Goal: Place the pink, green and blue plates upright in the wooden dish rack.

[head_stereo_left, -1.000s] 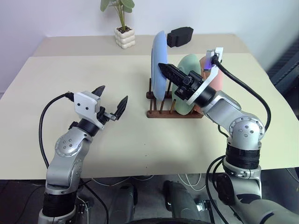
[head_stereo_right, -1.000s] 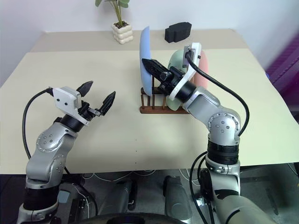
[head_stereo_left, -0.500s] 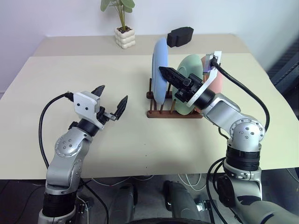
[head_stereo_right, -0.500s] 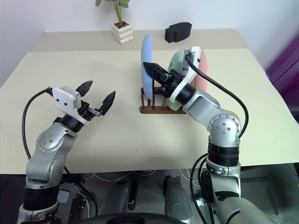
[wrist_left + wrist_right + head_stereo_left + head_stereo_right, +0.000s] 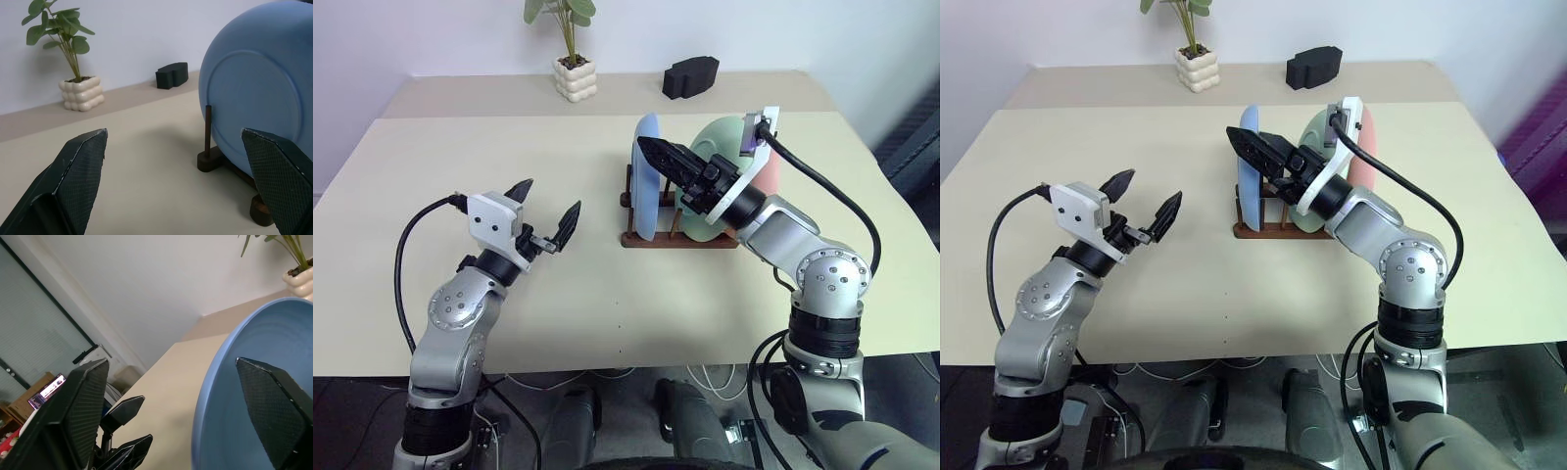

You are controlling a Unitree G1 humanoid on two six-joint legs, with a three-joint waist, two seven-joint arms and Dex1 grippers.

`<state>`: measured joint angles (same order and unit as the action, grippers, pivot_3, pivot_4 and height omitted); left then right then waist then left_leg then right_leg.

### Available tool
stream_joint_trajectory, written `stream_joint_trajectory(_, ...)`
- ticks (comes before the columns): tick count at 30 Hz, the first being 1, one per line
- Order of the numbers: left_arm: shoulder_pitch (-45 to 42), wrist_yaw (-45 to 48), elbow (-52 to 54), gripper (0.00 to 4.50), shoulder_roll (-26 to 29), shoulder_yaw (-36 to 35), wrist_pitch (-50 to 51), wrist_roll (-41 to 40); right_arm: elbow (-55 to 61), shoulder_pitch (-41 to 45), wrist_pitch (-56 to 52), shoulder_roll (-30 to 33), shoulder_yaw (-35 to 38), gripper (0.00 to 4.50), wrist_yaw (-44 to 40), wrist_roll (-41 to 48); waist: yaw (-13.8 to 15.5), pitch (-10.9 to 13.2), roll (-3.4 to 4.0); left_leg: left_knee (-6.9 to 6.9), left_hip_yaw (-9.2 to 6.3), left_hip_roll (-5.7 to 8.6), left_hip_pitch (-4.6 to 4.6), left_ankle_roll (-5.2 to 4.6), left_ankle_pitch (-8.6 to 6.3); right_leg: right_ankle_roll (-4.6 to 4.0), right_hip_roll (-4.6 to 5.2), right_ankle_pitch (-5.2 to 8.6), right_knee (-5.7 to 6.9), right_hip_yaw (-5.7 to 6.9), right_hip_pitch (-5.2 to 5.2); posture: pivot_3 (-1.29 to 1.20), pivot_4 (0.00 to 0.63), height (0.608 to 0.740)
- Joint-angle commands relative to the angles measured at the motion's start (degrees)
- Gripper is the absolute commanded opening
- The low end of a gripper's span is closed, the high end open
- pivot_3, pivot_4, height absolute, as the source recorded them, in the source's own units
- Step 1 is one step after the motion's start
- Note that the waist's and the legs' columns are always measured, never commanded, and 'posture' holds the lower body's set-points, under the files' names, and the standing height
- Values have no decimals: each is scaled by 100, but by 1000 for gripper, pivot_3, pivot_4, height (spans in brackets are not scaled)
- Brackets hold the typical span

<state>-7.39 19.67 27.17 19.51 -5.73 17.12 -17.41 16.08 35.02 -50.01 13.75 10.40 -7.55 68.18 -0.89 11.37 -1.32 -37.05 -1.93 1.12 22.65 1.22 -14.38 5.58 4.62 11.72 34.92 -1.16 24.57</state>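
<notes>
The blue plate (image 5: 643,188) stands upright at the left end of the wooden dish rack (image 5: 653,238), with the green plate (image 5: 717,142) to its right and the pink plate (image 5: 767,174) at the right end. My right gripper (image 5: 1248,138) is open at the blue plate's top, its fingers astride the rim (image 5: 215,372) without gripping it. My left gripper (image 5: 549,202) hovers open and empty over the table, left of the rack. Its wrist view faces the blue plate (image 5: 254,107) and a rack peg (image 5: 208,129).
At the table's far side stand a potted plant in a white pot (image 5: 574,70) and a black block (image 5: 691,75). The beige table (image 5: 460,157) stretches wide to the left and in front of the rack.
My right gripper has gone from shut on the blue plate to open. The plate has sunk from held high down into the rack. The left arm has kept still.
</notes>
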Motion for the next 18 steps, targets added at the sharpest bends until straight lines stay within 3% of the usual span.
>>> stream_joint_trajectory(1, -24, 0, 117, 4500, -22, -5, -112, 12, 409, 251, 135, 127, 12, 4249, -164, 19, 0, 0, 0, 0, 0, 0, 0, 0, 0, 0, 0, 0, 0, 0, 0, 0, 150, 734)
stream_joint_trajectory(6, -50, 7, 84, 4500, -27, 7, -125, 16, 580, 444, 203, 402, -55, 4249, -468, -161, 2, 0, 1, 1, -1, 0, 3, 0, 0, 0, 0, 0, -3, 1, 2, 0, 150, 734)
stream_joint_trajectory(11, -49, 13, 61, 4500, -50, 44, -140, 32, 631, 733, 361, 1101, 141, 4249, -1092, -429, 13, 0, 1, 0, -1, 0, 10, 0, 0, 0, 1, 0, -12, 3, 4, 0, 150, 734)
stream_joint_trajectory(14, 5, 97, 78, 4500, -43, 97, -113, -3, 562, 737, 467, 1763, 306, 3425, -1648, -645, 18, 1, 1, 0, -4, 0, 24, -2, -1, 0, 0, -2, -35, 8, 4, 0, 150, 734)
stream_joint_trajectory(18, 157, 429, 151, 4500, 36, 345, 22, -110, 480, 372, 626, 2889, 506, 1456, -2564, -1154, 32, 1, 2, -1, -4, 3, 54, -19, -11, 7, 3, -10, -71, 12, 9, 0, 150, 734)
